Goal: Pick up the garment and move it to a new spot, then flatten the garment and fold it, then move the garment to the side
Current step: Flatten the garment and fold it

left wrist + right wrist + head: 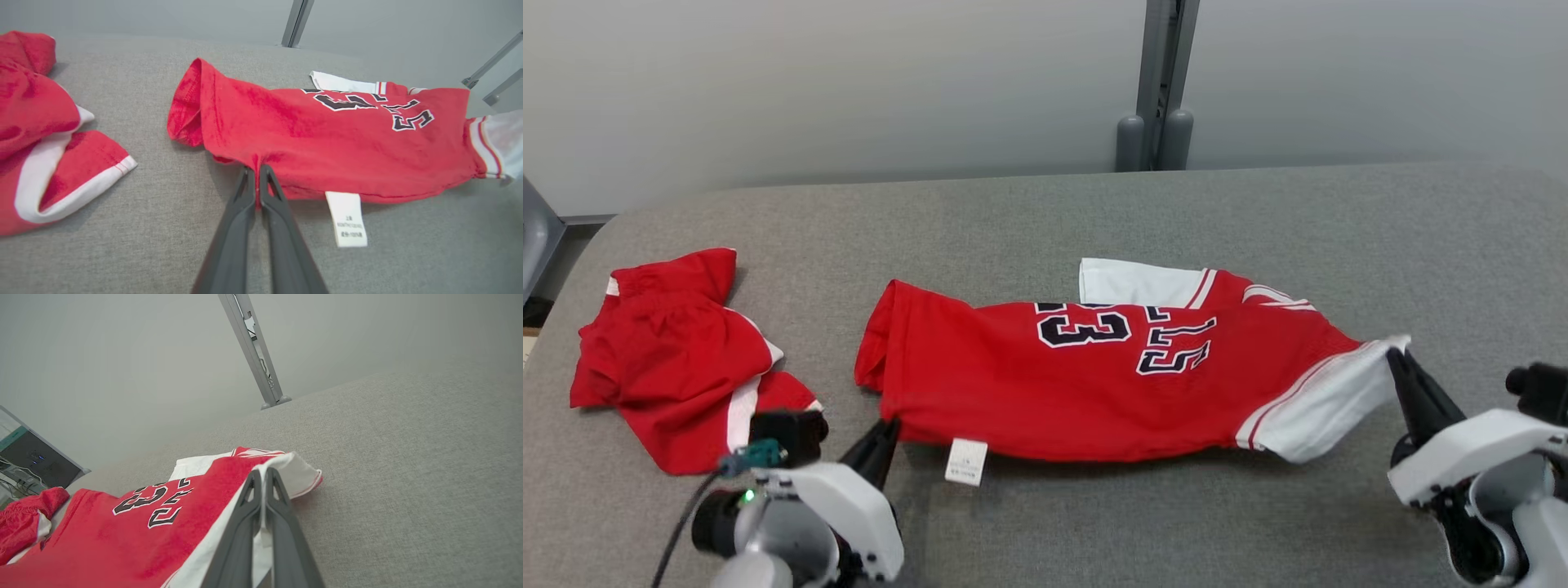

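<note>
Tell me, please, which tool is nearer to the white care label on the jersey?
Left. The left tool pinches the jersey at its red hem, just beside the care label; the right tool grips the white sleeve at the opposite end.

grey fabric surface (pixel 1045 212); red jersey (pixel 1045 384) lying mid-front, crumpled red shorts (pixel 670 359) well apart at left

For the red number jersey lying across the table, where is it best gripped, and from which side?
Pinch its near edge close to each end, coming in low from the robot's side. The jersey lies lengthwise, that long edge facing the robot, so two spread grips should lift it flat. The left claw and right claw are shut on it just there.
</note>
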`<state>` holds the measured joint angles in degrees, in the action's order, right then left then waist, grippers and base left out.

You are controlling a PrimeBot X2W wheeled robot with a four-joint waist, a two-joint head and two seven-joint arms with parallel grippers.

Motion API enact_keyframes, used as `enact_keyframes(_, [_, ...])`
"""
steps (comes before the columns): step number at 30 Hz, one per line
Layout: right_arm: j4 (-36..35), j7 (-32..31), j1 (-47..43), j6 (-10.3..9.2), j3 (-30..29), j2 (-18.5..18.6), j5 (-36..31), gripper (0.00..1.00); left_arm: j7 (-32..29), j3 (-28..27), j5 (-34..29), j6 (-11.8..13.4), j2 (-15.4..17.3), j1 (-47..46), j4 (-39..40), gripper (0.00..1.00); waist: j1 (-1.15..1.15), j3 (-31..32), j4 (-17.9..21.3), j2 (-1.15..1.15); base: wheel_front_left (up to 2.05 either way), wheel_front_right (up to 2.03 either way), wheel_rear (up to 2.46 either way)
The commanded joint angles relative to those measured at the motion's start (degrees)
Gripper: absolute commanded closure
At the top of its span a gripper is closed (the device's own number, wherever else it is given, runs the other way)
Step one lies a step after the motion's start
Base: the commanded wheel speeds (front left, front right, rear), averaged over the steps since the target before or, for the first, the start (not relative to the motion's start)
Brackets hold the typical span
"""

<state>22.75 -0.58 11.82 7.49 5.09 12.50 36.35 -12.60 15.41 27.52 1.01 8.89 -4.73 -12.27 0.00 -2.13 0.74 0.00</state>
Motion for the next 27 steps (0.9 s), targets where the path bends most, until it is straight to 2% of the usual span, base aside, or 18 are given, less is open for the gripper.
enact_keyframes(1, [-1.03,-0.3,2.11,0.02,0.04,-0.07,0.91,1.0,-0.68,-0.24,-0.33,-0.72,0.99,-3.05,1.15,1.0,0.0,-1.0,0.4,0.0,0.0,0.0,0.0])
enact_keyframes(7, [-0.51,0.61,13.29,0.02,1.64,-0.72,0.99,1.0,-3.09,-1.65,-0.89,-3.72,5.31,-15.57,0.95,1.0,0.0,-5.52,1.76,0.0,0.0,0.0,0.0])
enact_keyframes(14, [3.55,2.75,31.69,0.02,5.48,1.34,0.19,1.0,-3.66,-2.67,-1.57,-6.41,8.87,-34.71,-5.37,1.0,0.0,-13.71,3.05,0.0,0.0,0.0,0.0])
enact_keyframes(18, [6.96,4.35,42.83,0.01,6.6,2.77,0.89,1.0,-3.64,-2.57,-2.45,-7.1,10.64,-45.93,-10.22,1.0,0.0,-18.8,3.67,0.0,0.0,0.0,0.0])
enact_keyframes(22, [9.6,4.9,52.8,0.01,8.73,4.56,2.17,1.0,-3.69,-2.06,-2.71,-7.63,11.43,-55.96,-14.51,1.0,0.0,-23.0,4.03,0.0,0.0,0.0,0.0])
enact_keyframes(27, [14.14,6.87,64.89,0.01,8.64,5.98,4.64,1.0,-3.79,-1.81,-2.62,-7.97,12.03,-67.61,-20.63,1.0,0.0,-26.93,4.36,0.0,0.0,0.0,0.0])
